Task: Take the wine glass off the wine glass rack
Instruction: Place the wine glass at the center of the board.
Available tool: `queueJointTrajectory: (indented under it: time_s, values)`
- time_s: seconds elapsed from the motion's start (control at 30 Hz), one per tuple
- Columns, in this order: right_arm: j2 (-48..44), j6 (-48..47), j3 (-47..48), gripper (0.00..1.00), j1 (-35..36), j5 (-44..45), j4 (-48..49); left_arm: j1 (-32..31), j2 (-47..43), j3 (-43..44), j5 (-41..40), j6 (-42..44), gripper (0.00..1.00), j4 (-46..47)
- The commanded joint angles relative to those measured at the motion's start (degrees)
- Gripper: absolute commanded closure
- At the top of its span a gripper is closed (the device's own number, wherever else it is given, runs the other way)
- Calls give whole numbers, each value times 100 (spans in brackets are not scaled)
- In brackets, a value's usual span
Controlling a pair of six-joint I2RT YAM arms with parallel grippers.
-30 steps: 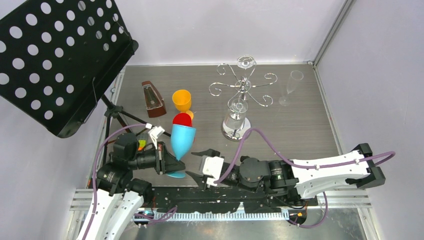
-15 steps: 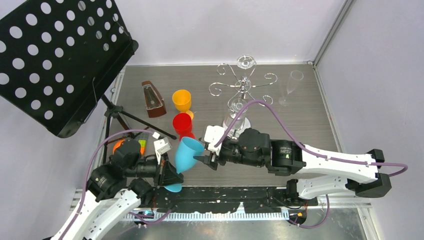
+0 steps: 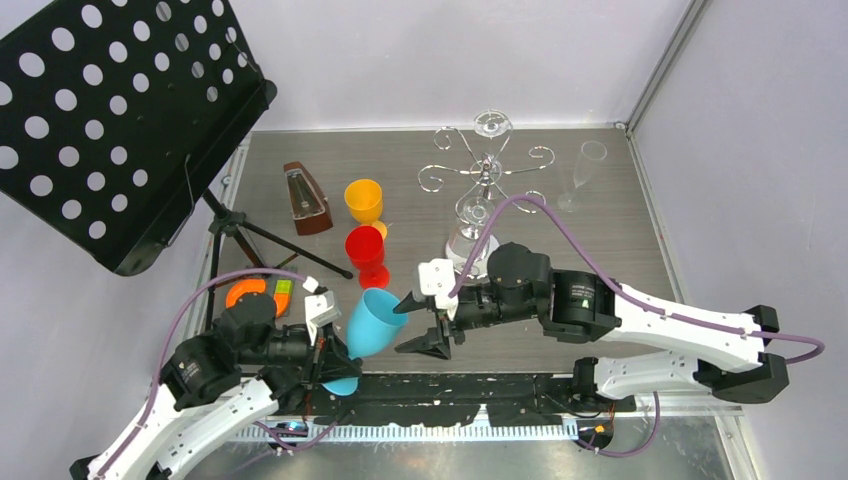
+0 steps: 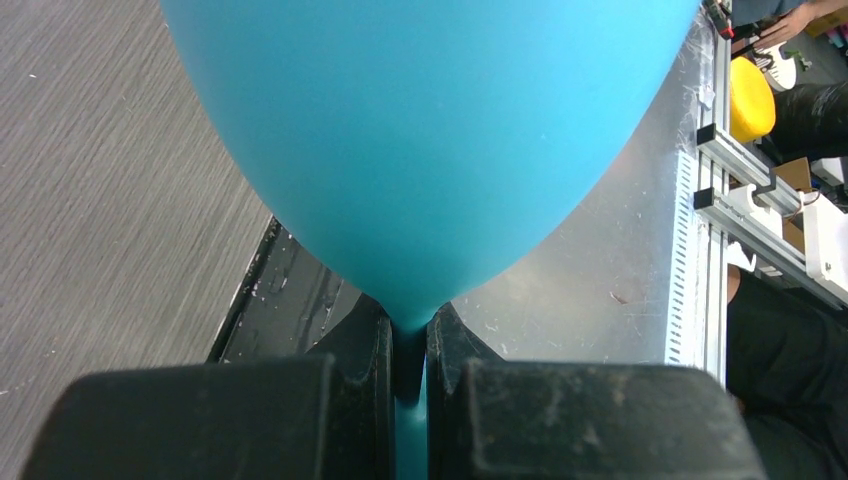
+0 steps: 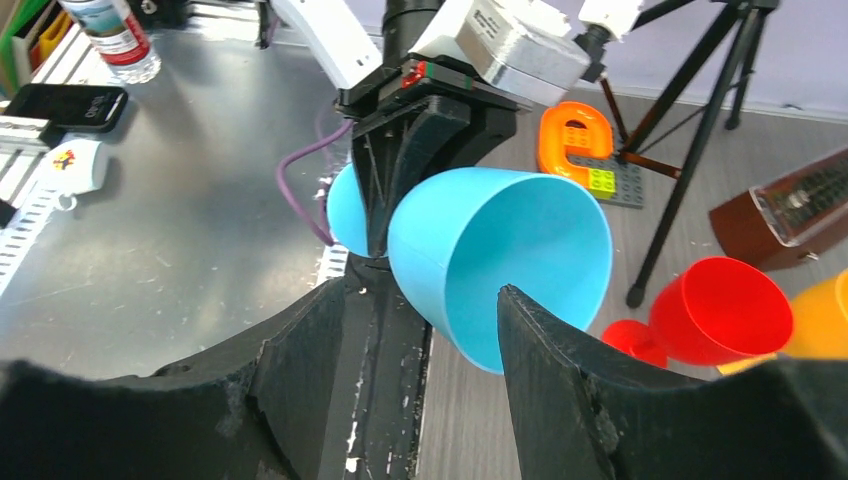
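Blue plastic is filling the left wrist view: the blue wine glass [image 4: 430,130] is sitting with its thin stem pinched between the fingers of the left end effector [image 4: 408,350], which is clamped narrowly on it. From above, the left end effector [image 3: 333,362] is holding the glass tilted, its foot on the near side of the fingers and its open bowl leaning toward the right end effector [image 3: 418,322].

The right end effector is standing wide, gripping nothing. Its two fingers are pointing at the bowl's mouth, one to each side of the rim; whether they are touching it cannot be told.

The wine glass rack [image 3: 487,170] of chrome wire is standing on the grey surface [image 3: 600,250] behind the right end effector's wrist, toward the far wall and well apart from both sets of fingers. A clear glass [image 3: 475,211] is hanging on the rack's near side, partly crossed by a purple cable [image 3: 545,215].

Beyond the left end effector, a red goblet [image 3: 365,245] and an orange goblet [image 3: 364,198] are standing close together, with a brown metronome [image 3: 305,198] to their left. A clear flute [image 3: 585,170] is standing just past the rack, far from the right end effector.
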Motion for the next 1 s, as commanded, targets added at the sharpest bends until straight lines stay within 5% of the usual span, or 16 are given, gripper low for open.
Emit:
queueJointTrajectory:
  time_s: [0.0,0.27,0.5,0.97]
  values:
    - [233,103,368,37,-39,-612,63,-119,-73,217,-150,116,100,102]
    - [664,150,591,48,-52,-931,95,-173,-118,214,-189,116,100,105]
    - [821,267,592,93,-58,-1059,166,-176,-72,245,-384,94,100,73]
    - [425,532,316,94,-54,-64,290,-175,201,510,-1668,-28,100,-28]
